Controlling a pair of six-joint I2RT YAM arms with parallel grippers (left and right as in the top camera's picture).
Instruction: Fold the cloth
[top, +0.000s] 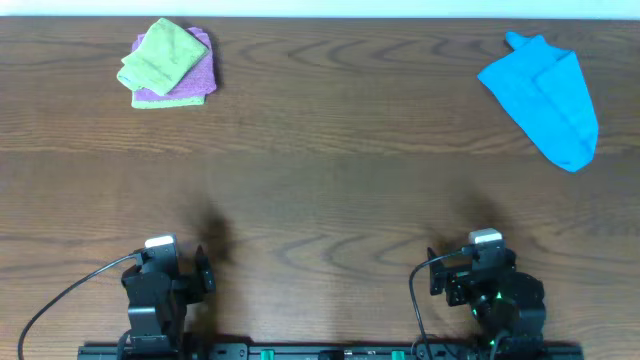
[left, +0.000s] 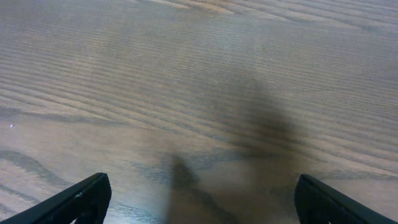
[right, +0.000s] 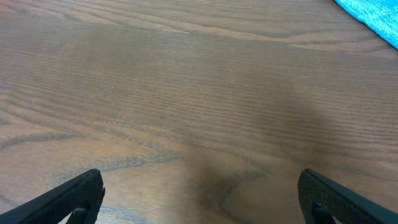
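Nearest, the left gripper (left: 202, 200) and right gripper (right: 202, 194) both rest empty with jaws spread, so the right should probably reach toward one o'clock and pinch a corner of the rumpled cloth (top: 545, 95) lying well beyond it.

The cloth (top: 543, 95) lies far right on the table (top: 330, 150); 3 stacked folded cloths (top: 168, 65) far left.

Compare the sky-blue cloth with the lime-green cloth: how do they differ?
The sky-blue cloth lies far right; the lime-green cloth far left. The sky-blue cloth is loosely gathered into a long wedge; the lime-green cloth is a compact folded square. The sky-blue cloth rests on the table; the lime-green cloth on a purple cloth. Both look like soft towelling.
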